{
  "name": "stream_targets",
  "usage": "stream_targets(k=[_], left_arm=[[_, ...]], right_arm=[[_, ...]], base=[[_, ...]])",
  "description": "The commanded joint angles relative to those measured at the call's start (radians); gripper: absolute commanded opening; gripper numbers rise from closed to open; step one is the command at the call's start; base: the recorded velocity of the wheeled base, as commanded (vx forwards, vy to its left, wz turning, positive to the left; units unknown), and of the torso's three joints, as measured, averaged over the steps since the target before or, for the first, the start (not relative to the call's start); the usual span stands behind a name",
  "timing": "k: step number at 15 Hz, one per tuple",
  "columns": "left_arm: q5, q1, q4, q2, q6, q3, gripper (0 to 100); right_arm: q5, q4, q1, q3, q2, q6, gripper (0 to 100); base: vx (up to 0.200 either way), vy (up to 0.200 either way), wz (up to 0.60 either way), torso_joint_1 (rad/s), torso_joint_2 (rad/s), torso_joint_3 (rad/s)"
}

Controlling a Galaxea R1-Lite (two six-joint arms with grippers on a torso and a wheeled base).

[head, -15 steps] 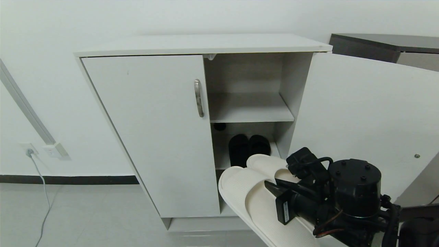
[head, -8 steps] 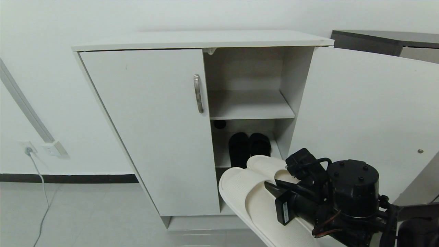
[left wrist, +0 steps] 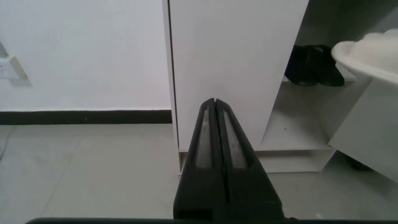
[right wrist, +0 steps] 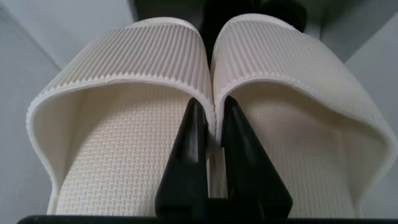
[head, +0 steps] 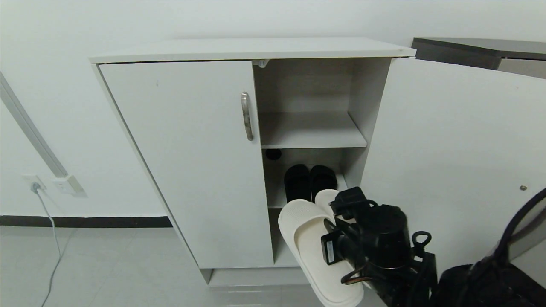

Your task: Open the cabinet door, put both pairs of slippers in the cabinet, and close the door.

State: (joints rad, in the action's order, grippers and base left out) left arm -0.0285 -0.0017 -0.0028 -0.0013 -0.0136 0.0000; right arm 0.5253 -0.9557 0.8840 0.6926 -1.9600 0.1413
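Head above; wrists facing cabinet [head: 251,47]

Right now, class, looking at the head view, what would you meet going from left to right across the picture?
wall socket → closed cabinet door → door handle → white slippers → open cabinet door

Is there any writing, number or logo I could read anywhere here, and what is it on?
No text can be read.
White sticker near the right gripper: print too small to read.
Cabinet, white slippers, black slippers: no markings show.
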Motion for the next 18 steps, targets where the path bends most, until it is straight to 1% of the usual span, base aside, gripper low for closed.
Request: stream_targets(k=[1,2,4,5,6,7,9,12,18], left_arm=[[-0.001,0.000,0.000,0.001,0.000,0.000,0],[-0.001,0.000,0.000,0.001,0.000,0.000,0],[-0.001,0.000,0.000,0.001,0.000,0.000,0],[-0.001,0.000,0.000,0.001,0.000,0.000,0],[-0.001,0.000,0.000,0.001,-0.002,0.000,0],[-0.002,0.000,0.000,0.001,-0.002,0.000,0],[-0.004,0.000,0.000,0.001,-0.003,0.000,0],[-0.004,0.000,0.000,0.001,-0.003,0.000,0],[-0.005,0.000,0.000,0.001,-0.002,0.000,0]], right_arm=[[0.119,0.210,0.029,0.171,-0.085,0.110,0],[0.173,0.353,0.030,0.257,-0.066,0.166,0],[0.205,0.566,0.038,0.407,-0.017,0.204,0],[0.249,0.606,0.036,0.489,-0.011,0.202,0],[0.275,0.609,0.035,0.552,-0.016,0.189,0],[0.285,0.606,0.029,0.594,-0.011,0.130,0],[0.286,0.583,0.027,0.645,-0.002,0.080,0],[0.288,0.562,0.016,0.668,0.003,0.044,0],[0.288,0.555,0.016,0.673,-0.002,0.038,0]], base=[[0.000,0.000,0.00,0.000,0.00,0.000],[0.000,0.000,0.00,0.000,0.00,0.000],[0.000,0.000,0.00,0.000,0.00,0.000],[0.000,0.000,0.00,0.000,0.00,0.000],[0.000,0.000,0.00,0.000,0.00,0.000],[0.000,0.000,0.00,0.000,0.00,0.000],[0.000,0.000,0.00,0.000,0.00,0.000],[0.000,0.000,0.00,0.000,0.00,0.000],[0.000,0.000,0.00,0.000,0.00,0.000]])
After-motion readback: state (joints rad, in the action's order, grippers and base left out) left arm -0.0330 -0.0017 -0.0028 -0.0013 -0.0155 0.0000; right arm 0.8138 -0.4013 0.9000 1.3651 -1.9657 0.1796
